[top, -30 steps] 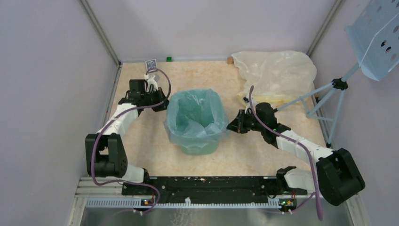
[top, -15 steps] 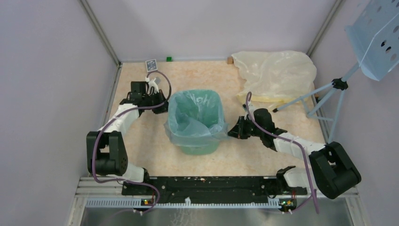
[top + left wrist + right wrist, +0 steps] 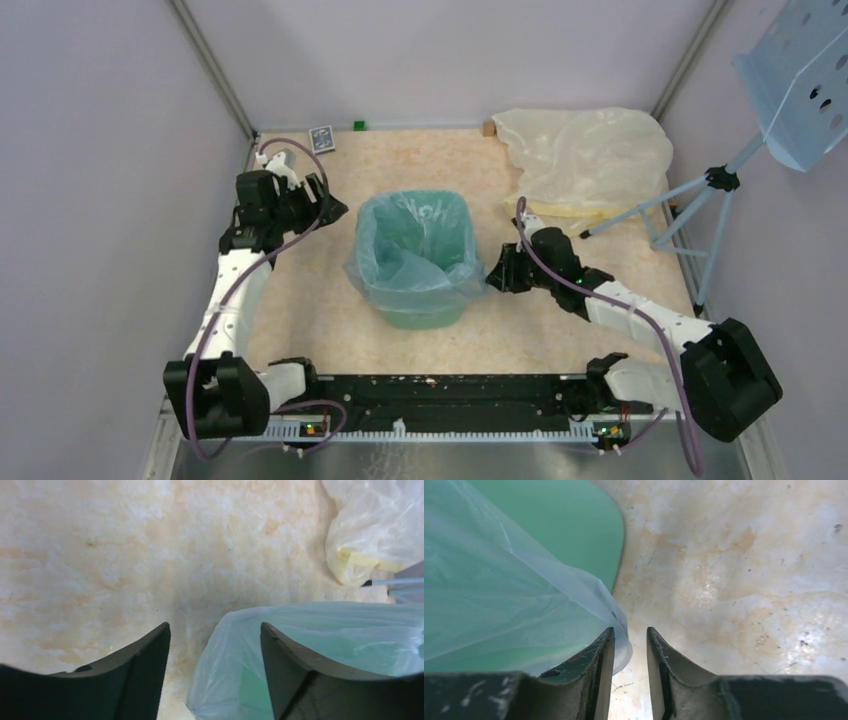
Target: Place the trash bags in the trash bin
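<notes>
Bag (image 3: 410, 265), pale blue and see-through, lines the bin (image 3: 425, 318), its edge folded over the rim and hanging outside. Left end effector (image 3: 214, 630) is spread wide and empty, with the bag just ahead, toward one finger. Right end effector (image 3: 630, 632) shows a narrow gap and pinches nothing; the bag's loose edge drapes against one finger. That edge could snag there and drag the bag off the rim. Plastic hides the bin's floor, so the bag's depth cannot be told.

Pale blue bag (image 3: 392, 272) lining upright mint-green bin (image 3: 428, 317), edges draped outside
</notes>
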{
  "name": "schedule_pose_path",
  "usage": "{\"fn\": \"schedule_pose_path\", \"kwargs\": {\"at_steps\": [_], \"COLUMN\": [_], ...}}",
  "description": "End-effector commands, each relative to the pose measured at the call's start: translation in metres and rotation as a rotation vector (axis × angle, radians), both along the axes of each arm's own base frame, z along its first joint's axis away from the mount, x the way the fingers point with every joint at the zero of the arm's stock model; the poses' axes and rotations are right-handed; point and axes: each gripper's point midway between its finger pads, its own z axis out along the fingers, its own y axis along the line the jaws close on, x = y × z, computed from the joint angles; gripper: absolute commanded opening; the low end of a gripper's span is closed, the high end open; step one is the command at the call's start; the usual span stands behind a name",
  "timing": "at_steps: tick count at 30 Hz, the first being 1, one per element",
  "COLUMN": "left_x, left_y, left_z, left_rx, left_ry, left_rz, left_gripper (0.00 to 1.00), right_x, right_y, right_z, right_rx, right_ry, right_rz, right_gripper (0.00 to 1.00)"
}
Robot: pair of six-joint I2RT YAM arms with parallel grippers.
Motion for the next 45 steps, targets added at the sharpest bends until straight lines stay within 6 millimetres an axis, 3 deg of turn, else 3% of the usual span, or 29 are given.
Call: {"fn": "schedule_pose_path", "kwargs": {"at_steps": [1, 4, 8, 13, 16, 18, 21, 22, 25, 30, 36, 45], "left_x": [-0.012, -0.023, -0.042, -0.062, -0.067, -0.068, -0.069, -0.070, -0.072, -0.077, -0.078, -0.077], "left_y": [0.022, 0.025, 0.008, -0.018, -0.030, -0.034, -0.038, -0.040, -0.044, -0.046, -0.050, -0.051], "left_z": [0.010, 0.012, 0.005, -0.027, -0.042, -0.051, -0.067, -0.073, -0.088, -0.110, -0.122, -0.122], "left_rx": [0.058, 0.046, -0.037, -0.162, -0.240, -0.270, -0.307, -0.322, -0.346, -0.331, -0.335, -0.338], "left_ry": [-0.018, -0.023, -0.006, 0.047, 0.072, 0.089, 0.118, 0.129, 0.158, 0.191, 0.210, 0.209], "left_rz": [0.101, 0.113, 0.054, -0.049, -0.090, -0.099, -0.103, -0.103, -0.101, -0.087, -0.107, -0.114], "left_gripper": [0.77, 0.79, 0.72, 0.69, 0.63, 0.55, 0.41, 0.35, 0.17, 0.11, 0.10, 0.10], "right_x": [0.014, 0.020, 0.029, 0.024, 0.013, 0.003, -0.018, -0.022, -0.030, -0.028, -0.026, -0.033], "right_y": [-0.012, -0.020, -0.033, -0.028, -0.005, 0.021, 0.066, 0.079, 0.114, 0.155, 0.160, 0.154], "right_z": [0.030, 0.062, 0.121, 0.188, 0.223, 0.239, 0.247, 0.244, 0.232, 0.192, 0.129, 0.060], "right_rx": [-0.087, -0.113, -0.160, -0.159, -0.135, -0.113, -0.132, -0.157, -0.223, -0.304, -0.463, -0.528], "right_ry": [-0.106, -0.182, -0.290, -0.385, -0.435, -0.453, -0.458, -0.457, -0.449, -0.360, -0.248, -0.126], "right_rz": [-0.037, -0.056, -0.084, -0.039, 0.059, 0.175, 0.366, 0.406, 0.510, 0.622, 0.690, 0.713], "right_gripper": [0.32, 0.36, 0.41, 0.32, 0.24, 0.21, 0.09, 0.00, 0.00, 0.00, 0.00, 0.00]}}
